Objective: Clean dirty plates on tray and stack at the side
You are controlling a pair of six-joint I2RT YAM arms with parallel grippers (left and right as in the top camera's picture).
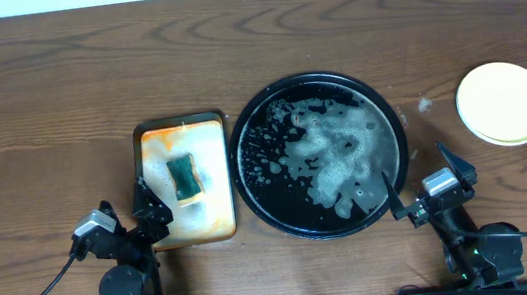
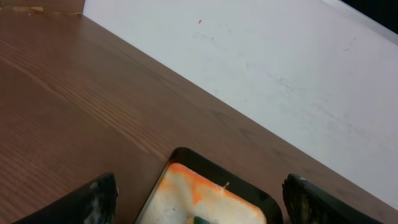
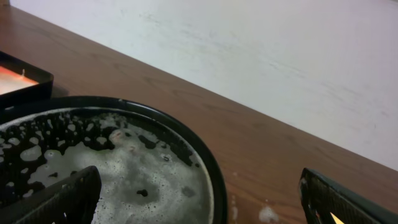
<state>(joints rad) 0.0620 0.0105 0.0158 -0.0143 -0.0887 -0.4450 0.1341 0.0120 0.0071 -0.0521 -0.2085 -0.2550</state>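
Note:
The round black tray [image 1: 238,135] sits mid-table, wet with white foam, and no plate shows in it. The plates [image 1: 504,103] rest on the bare wood at the right; a pale yellow one is on top, and how many lie beneath I cannot tell. My right gripper [image 1: 414,164] is open at the tray's lower right rim. In the right wrist view the gripper [image 3: 199,186] straddles the tray's rim [image 3: 205,165], holding nothing. My left gripper [image 1: 130,206] hangs open beside the small tray's lower left corner. It is empty in the left wrist view [image 2: 199,199].
A small rectangular black-rimmed tray [image 1: 151,131] with an orange-stained white surface lies left of the round tray; a dark green sponge [image 1: 184,177] lies in it. Its corner [image 2: 186,155] shows between my left fingers. Foam specks [image 1: 425,104] dot the wood.

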